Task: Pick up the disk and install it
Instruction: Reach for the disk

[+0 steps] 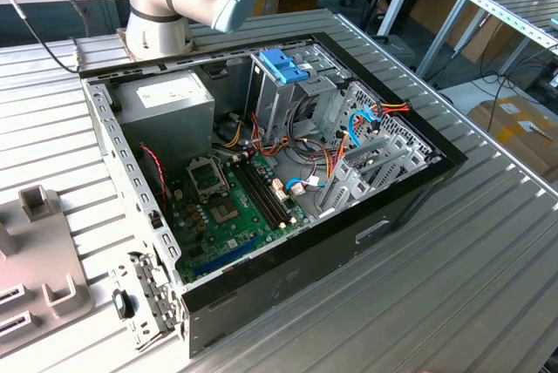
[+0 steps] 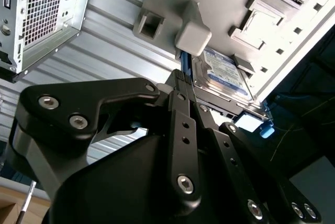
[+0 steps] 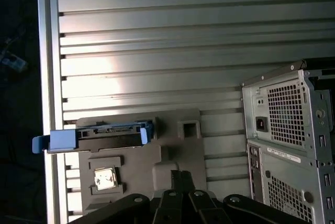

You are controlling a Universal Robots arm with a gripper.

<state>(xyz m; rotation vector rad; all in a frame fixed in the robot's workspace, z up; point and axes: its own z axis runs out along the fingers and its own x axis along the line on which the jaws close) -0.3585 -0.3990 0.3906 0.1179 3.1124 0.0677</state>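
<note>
The disk (image 3: 99, 132) stands on its edge in a slot of a grey fixture (image 3: 172, 150), its light-blue carrier rails at both ends. In the second wrist view the disk (image 2: 225, 72) shows its white and blue label. My gripper (image 3: 180, 174) hovers over the fixture's raised block, beside the disk and apart from it, shut with nothing held. In the second wrist view the gripper (image 2: 180, 77) ends close to the disk's near blue rail. The open computer case (image 1: 279, 172) lies on the table, with a metal drive cage (image 1: 288, 94) inside it.
The ribbed aluminium table (image 1: 453, 286) carries the case and part of the grey fixture (image 1: 35, 251) at the exterior view's left. The case's rear panel (image 3: 288, 130) is near the fixture. The arm's base (image 1: 161, 7) stands behind the case. The table edge (image 3: 47, 77) runs beside the disk.
</note>
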